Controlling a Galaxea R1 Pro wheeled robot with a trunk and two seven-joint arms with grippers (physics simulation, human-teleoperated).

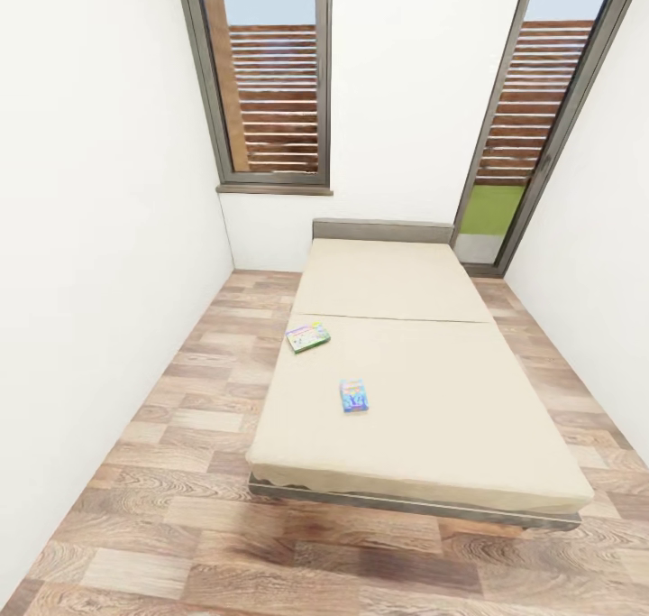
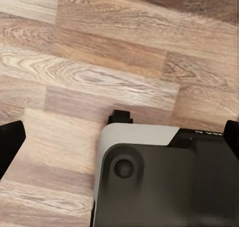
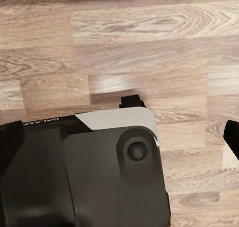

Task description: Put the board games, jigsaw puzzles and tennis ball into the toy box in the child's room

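Ahead, a low bed with a beige mattress (image 1: 424,390) stands on the wood-plank floor (image 1: 162,472) of the white-walled room. Two flat board games lie on the mattress, apart: a green-pink box (image 1: 307,335) near the bed's left edge, and a smaller blue box (image 1: 354,395) nearer the bed's foot. Both wrist views look down at the floor over the robot's dark base; black fingertips of the left gripper (image 2: 119,132) and right gripper (image 3: 119,132) sit wide apart at the frame edges, holding nothing.
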